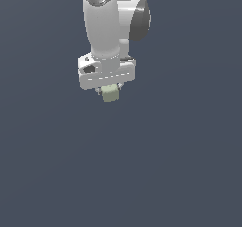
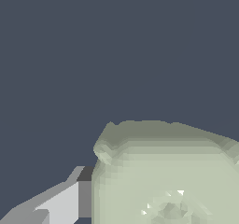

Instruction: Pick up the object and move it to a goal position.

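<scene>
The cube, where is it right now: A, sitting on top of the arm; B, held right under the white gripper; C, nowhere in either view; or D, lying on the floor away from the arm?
B: in the exterior view the cube sits directly beneath the gripper, and in the wrist view it fills the near foreground beside a grey finger.

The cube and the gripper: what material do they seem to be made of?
The cube: pale greenish-beige, matte, with rounded edges; perhaps plastic or rubber, but a render cannot settle it. The gripper: smooth white and grey shell with soft highlights, looking like painted plastic or metal.
</scene>
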Controlling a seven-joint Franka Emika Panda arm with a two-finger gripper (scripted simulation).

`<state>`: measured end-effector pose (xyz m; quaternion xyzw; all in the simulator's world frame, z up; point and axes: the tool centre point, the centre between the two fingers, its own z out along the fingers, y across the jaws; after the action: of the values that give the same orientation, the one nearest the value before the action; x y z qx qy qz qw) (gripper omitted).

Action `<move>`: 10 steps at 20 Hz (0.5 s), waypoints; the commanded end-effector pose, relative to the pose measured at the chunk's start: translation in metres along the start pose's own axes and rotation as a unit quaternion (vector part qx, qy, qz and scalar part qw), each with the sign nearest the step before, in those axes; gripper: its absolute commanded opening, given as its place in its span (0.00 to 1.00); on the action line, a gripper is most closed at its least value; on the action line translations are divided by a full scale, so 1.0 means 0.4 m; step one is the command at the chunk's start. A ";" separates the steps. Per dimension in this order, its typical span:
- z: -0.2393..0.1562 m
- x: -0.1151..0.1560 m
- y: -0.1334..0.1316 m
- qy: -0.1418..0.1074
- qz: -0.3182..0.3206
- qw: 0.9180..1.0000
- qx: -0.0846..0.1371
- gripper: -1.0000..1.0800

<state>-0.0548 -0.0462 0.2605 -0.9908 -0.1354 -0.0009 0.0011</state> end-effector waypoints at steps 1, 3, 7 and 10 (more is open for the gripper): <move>-0.069 -0.017 0.032 0.000 0.000 1.000 0.000 0.00; -0.123 -0.029 0.057 0.000 0.000 1.000 0.000 0.00; -0.228 -0.052 0.108 0.000 0.000 1.000 0.000 0.00; -0.306 -0.068 0.146 0.000 0.000 1.000 0.000 0.00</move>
<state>-0.0637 -0.1018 0.3669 -0.9908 -0.1354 -0.0009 0.0012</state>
